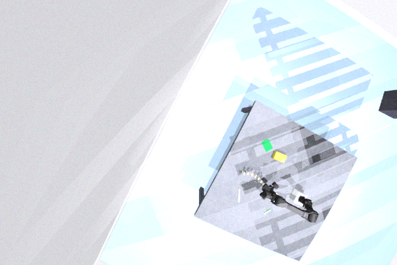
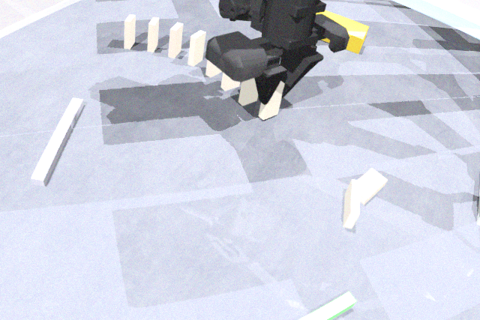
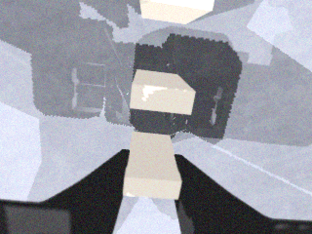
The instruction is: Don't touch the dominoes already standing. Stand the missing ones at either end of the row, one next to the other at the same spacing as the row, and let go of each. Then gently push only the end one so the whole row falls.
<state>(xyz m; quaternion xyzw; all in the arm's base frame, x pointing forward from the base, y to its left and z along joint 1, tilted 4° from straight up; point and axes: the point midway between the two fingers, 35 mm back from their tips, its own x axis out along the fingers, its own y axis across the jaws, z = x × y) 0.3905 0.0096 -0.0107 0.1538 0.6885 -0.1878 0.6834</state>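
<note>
Black claw (image 1: pixel 263 185) (image 2: pixel 274 90) (image 3: pixel 150 159), centre-right of exterior frame, pinches cream rectangular domino (image 2: pixel 271 104) (image 3: pixel 152 158), seemingly upright; sideways drift or uneven release could topple neighbouring cream domino (image 2: pixel 247 92) (image 3: pixel 162 95).

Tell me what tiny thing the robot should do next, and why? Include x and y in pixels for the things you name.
Probably ease the black pincer (image 2: pixel 271 94) (image 3: pixel 150 159) open, once the cream rectangular domino (image 2: pixel 270 105) (image 3: pixel 152 161) between its fingers sits flat. It looks upright, just past the row's near end, with a gap before its neighbour (image 2: pixel 247 93) (image 3: pixel 162 95).
</note>
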